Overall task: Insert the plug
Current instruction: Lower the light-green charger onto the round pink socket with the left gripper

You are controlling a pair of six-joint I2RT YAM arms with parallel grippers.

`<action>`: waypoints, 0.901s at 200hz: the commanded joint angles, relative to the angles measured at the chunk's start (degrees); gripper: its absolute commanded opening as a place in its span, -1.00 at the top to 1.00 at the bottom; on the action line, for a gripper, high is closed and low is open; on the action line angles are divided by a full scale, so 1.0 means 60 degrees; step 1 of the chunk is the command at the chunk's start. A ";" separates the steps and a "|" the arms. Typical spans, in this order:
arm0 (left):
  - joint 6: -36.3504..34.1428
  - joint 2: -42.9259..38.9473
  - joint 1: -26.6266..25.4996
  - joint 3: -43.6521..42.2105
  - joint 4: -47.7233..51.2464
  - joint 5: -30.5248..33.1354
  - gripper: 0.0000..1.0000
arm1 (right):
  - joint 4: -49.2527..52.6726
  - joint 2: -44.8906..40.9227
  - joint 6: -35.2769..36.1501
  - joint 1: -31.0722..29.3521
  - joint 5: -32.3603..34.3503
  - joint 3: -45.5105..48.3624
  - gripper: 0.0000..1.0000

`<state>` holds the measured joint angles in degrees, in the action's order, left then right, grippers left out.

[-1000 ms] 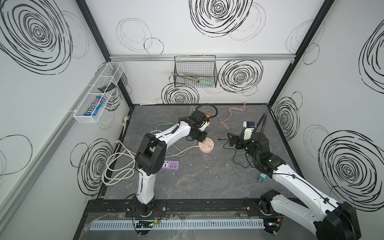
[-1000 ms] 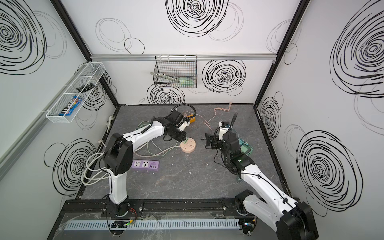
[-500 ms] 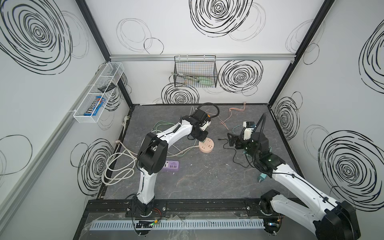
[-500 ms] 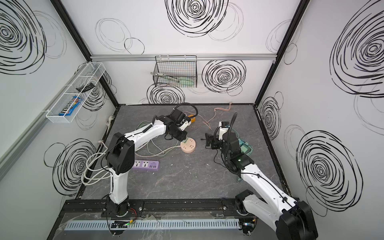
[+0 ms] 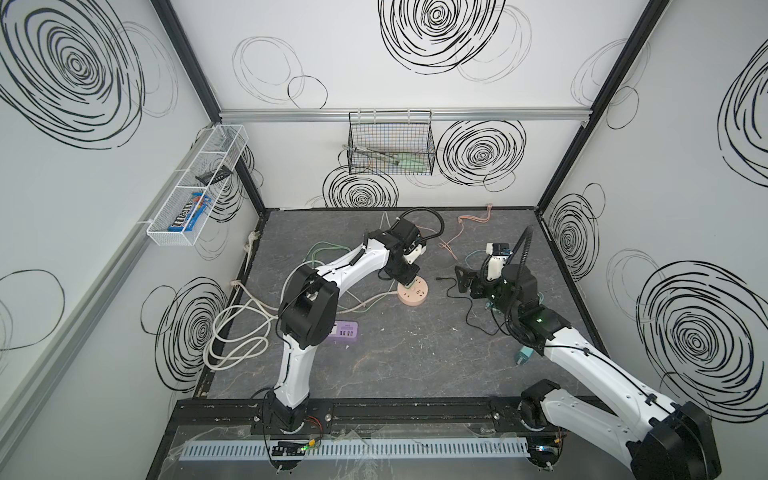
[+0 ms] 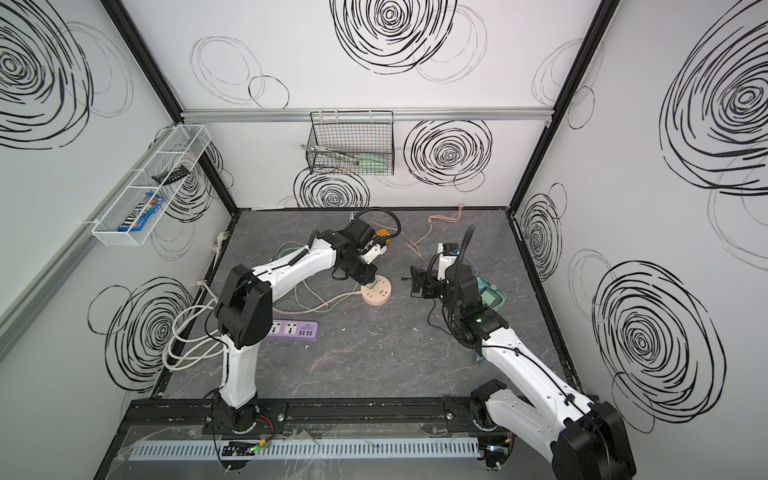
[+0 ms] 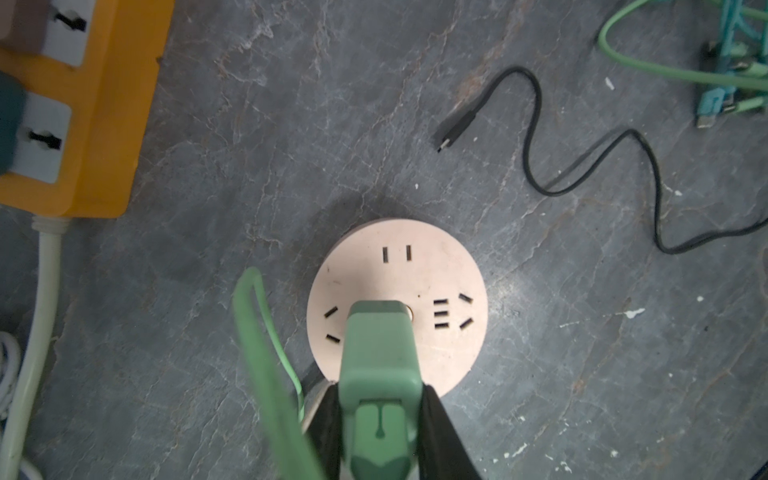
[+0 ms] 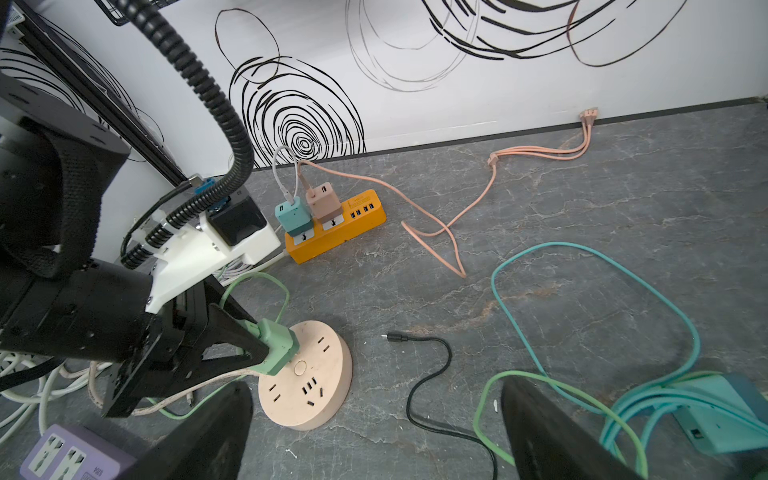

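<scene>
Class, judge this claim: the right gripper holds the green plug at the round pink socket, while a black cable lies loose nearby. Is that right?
One slip: the left gripper holds the green plug at the round pink socket, as the left wrist view shows; the right gripper stands open and empty. The black cable does lie loose nearby.

White walls [image 5: 353, 62] scrawled with black spirals are enclosing a dark grey marbled floor [image 5: 415, 353]. A black wire basket [image 5: 415, 133] and a white mesh shelf [image 5: 172, 237] are hanging from wall rails.

One legible mark — "m&m's" on the candy packet [image 5: 188, 216] in the wire shelf [image 5: 170, 240].
</scene>
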<state>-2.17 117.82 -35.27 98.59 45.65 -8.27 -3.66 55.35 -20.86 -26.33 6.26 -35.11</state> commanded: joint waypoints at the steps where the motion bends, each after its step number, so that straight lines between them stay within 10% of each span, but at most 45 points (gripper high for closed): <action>1: -0.0245 -0.0037 -0.0095 0.0413 0.0572 0.0342 1.00 | 0.0040 -0.0092 -0.0155 0.0041 -0.0031 -0.0154 -0.95; 180: -0.0473 0.1008 -0.0158 0.0457 0.0337 0.0832 1.00 | 0.0083 -0.0223 -0.0220 0.0048 -0.0003 -0.0125 -0.95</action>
<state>-3.51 120.01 -35.97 101.80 48.05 -4.64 -3.57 54.70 -21.71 -26.33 6.28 -35.11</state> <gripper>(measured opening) 0.280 0.975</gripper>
